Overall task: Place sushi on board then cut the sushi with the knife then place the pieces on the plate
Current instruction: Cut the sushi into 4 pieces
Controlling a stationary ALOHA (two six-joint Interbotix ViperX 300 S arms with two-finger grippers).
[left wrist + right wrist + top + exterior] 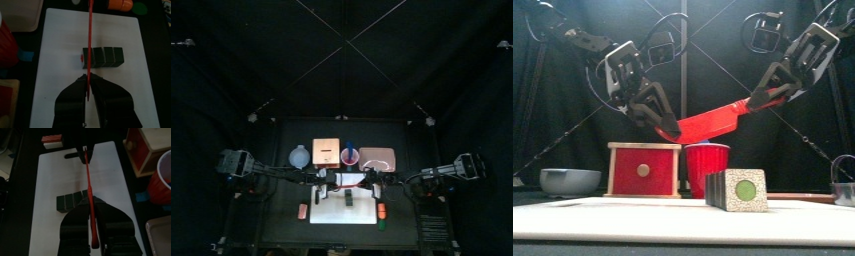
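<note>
While both arms meet at the centre of the front view, the left claw (664, 122) and the right claw (762, 100) are each clamped on the red knife (714, 122), which hangs in the air between them. Below, at lower centre, the sushi (738, 190) stands as a close row of slices on the board (633, 215).

Lettering, labels, brands, numbers, signs: none legible in any view.
- Sushi roll (738, 190), end face: a plain green round on a pale speckled ground, no characters to be made out.
- Red knife (714, 122): bare red surface, no mark readable.
- Wooden box (644, 170), red drawer front: one small pale round spot, too small to tell whether it carries print.
</note>
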